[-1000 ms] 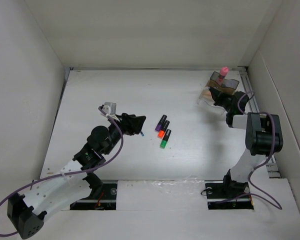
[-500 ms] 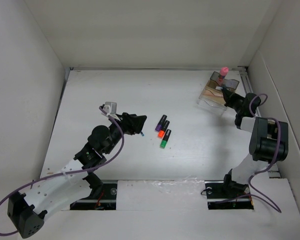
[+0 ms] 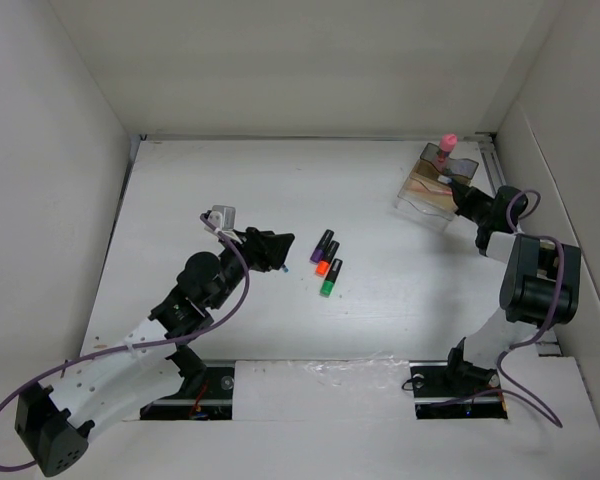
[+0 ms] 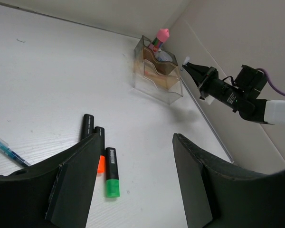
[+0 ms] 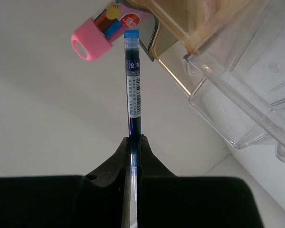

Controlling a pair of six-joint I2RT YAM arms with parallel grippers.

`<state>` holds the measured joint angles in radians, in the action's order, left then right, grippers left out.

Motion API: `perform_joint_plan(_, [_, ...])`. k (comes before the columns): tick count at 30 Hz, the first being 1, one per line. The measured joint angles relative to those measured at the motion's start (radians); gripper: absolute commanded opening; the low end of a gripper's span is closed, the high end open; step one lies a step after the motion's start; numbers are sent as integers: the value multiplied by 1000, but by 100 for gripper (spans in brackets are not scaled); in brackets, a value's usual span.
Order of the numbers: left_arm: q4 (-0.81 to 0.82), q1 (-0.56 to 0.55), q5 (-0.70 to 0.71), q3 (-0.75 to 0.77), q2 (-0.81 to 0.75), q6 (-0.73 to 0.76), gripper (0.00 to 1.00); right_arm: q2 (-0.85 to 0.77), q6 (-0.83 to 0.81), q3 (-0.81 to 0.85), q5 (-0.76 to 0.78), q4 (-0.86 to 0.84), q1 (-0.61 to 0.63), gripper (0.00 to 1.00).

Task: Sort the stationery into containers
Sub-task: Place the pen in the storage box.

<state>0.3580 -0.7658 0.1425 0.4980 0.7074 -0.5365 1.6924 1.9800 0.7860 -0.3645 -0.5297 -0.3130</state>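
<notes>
A thin blue pen is pinched between the pressed-together fingers of the right gripper and is held in the air just beside the smoky-brown organiser, from whose far end a pink-capped bottle stands up. The left gripper is held spread high over the table. Three short markers are laid side by side in front of it, and a second blue pen is seen to its left.

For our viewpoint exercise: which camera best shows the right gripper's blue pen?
Right wrist: the blue pen appears close up, label visible, clamped in the right gripper. Top and left wrist views show it too small to make out.
</notes>
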Motion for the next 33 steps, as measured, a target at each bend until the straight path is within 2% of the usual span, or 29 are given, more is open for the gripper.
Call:
perform_joint_plan(15, [1, 0, 0, 0, -4, -2, 58, 73, 0, 63, 6, 40, -2, 4])
perform_joint_plan(18, [2, 0, 0, 0, -4, -3, 58, 83, 0, 75, 6, 43, -5, 11])
perform_joint_plan(21, [3, 0, 0, 0, -4, -3, 58, 89, 1, 77, 6, 44, -8, 26])
perform_joint_plan(22, [4, 0, 0, 0, -3, -3, 58, 92, 2, 77, 8, 44, -8, 35])
perform_joint_plan(24, [4, 0, 0, 0, -2, -3, 58, 98, 1, 77, 9, 47, -8, 44])
perform_joint_plan(25, [5, 0, 0, 0, -1, -3, 58, 101, 4, 77, 11, 50, -8, 44])
perform_joint_plan(26, [6, 0, 0, 0, 2, -3, 58, 101, 3, 77, 10, 51, -8, 51])
perform_joint_plan(29, [8, 0, 0, 0, 11, -3, 58, 101, 4, 88, 10, 52, -8, 56])
perform_joint_plan(33, [10, 0, 0, 0, 14, -3, 58, 100, 5, 108, 9, 51, -8, 57])
